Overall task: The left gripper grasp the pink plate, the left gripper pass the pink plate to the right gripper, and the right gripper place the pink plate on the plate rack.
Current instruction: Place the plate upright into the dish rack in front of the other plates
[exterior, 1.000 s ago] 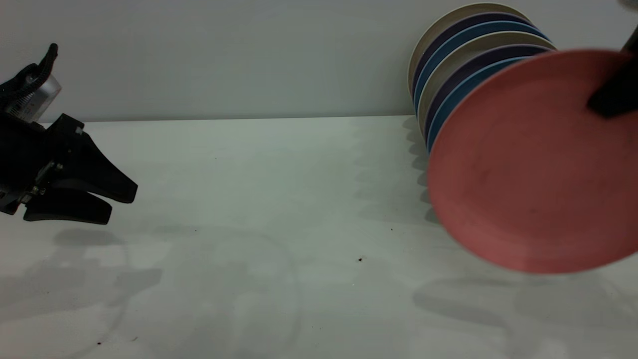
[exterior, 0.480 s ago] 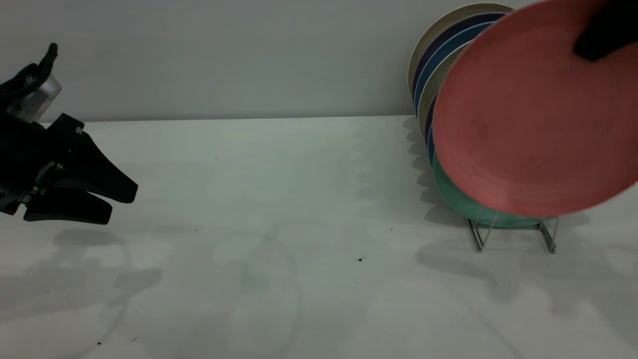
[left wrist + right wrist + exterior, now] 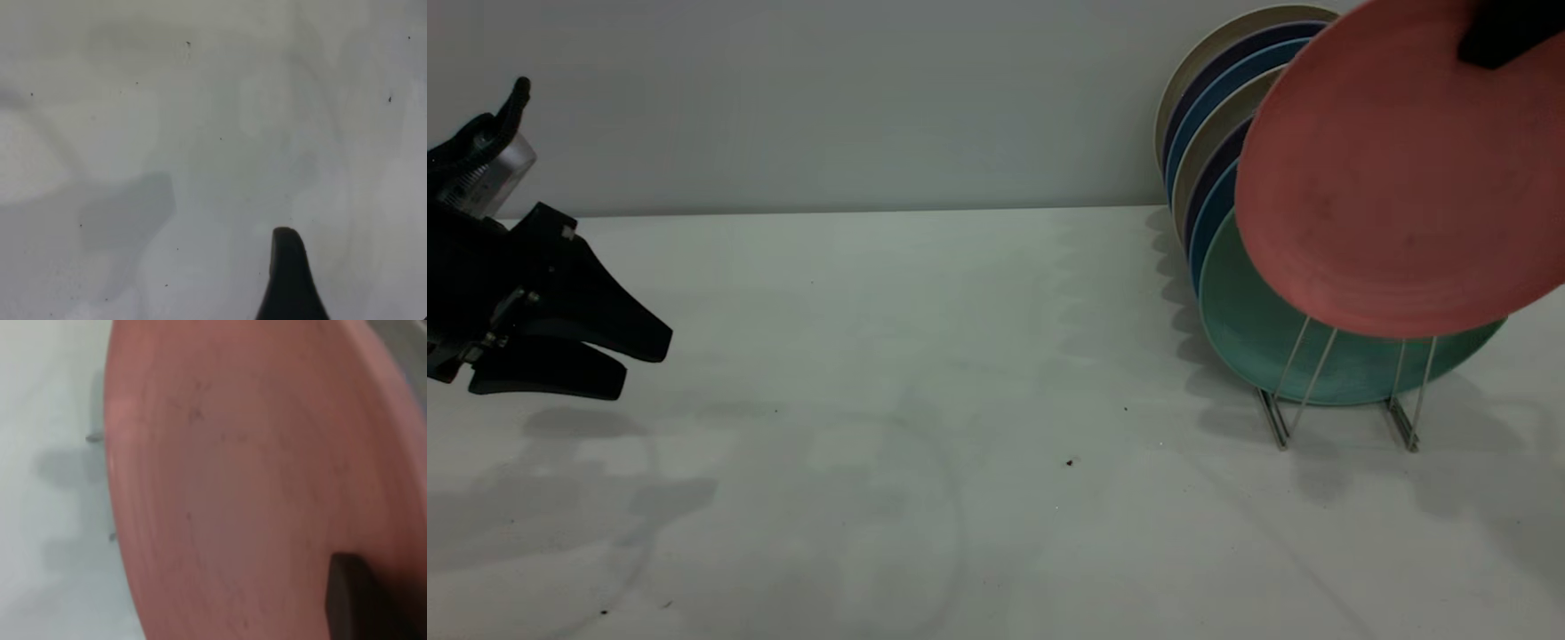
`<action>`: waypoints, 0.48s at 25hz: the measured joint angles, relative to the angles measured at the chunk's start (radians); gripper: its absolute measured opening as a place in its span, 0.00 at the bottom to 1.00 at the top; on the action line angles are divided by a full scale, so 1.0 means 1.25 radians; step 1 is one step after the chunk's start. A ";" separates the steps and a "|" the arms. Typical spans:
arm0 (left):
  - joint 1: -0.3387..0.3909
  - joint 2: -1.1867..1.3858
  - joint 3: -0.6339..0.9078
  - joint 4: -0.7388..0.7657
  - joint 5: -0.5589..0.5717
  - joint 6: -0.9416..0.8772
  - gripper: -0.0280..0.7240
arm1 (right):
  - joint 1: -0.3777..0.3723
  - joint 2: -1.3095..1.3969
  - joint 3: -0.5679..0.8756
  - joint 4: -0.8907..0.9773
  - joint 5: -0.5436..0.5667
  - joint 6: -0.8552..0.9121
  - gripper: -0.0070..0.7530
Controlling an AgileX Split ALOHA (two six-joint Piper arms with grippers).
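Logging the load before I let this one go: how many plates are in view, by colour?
Beige plates: 2
Dark purple plates: 2
Blue plates: 2
Mint-green plate: 1
Pink plate, held by the right gripper, not yet in the plate rack: 1
Total: 8 plates
The left gripper is parked far left and holds nothing.

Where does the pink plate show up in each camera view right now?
Exterior view: pink plate at upper right, held at its top edge by the right gripper, above the plate rack.
Left wrist view: not in it; only bare table.
Right wrist view: the plate fills most of the picture.
Shared landmark: the black finger on the plate.
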 joint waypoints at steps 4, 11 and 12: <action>0.000 0.000 0.000 0.000 -0.001 0.000 0.75 | 0.000 0.004 -0.001 0.000 -0.011 0.001 0.13; 0.000 0.000 0.000 0.000 -0.003 0.000 0.75 | 0.000 0.006 -0.045 -0.027 0.026 0.020 0.13; 0.000 0.000 0.000 0.000 -0.004 0.000 0.75 | 0.000 0.006 -0.061 -0.035 0.044 0.027 0.13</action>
